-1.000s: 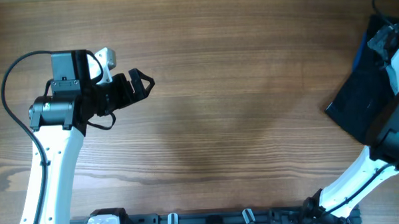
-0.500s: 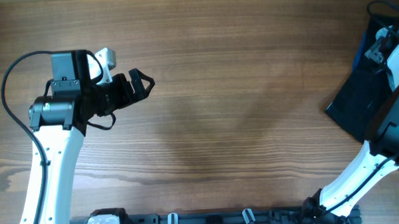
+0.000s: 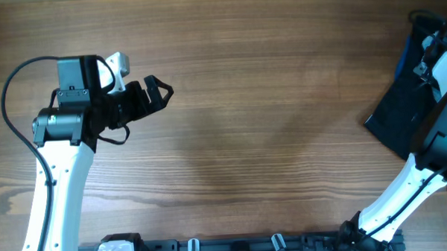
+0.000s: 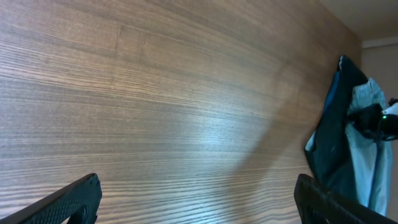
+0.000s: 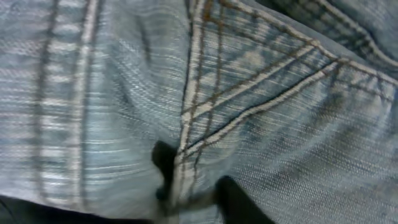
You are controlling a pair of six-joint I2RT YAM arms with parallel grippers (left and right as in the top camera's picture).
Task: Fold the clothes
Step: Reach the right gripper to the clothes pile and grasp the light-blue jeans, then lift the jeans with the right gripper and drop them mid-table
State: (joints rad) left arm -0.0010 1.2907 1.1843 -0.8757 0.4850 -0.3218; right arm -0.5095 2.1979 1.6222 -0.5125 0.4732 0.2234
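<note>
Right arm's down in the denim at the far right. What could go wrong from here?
1. The right gripper presses into the shorts at a pocket seam; a thin pinch there might slip.
2. The dark cloth lies right against the shorts and could get dragged along.
3. The left gripper hangs open far across the table, too distant to steady anything.

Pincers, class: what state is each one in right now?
Left pincer: open, empty.
Right pincer: closed, pinching the denim shorts.
</note>
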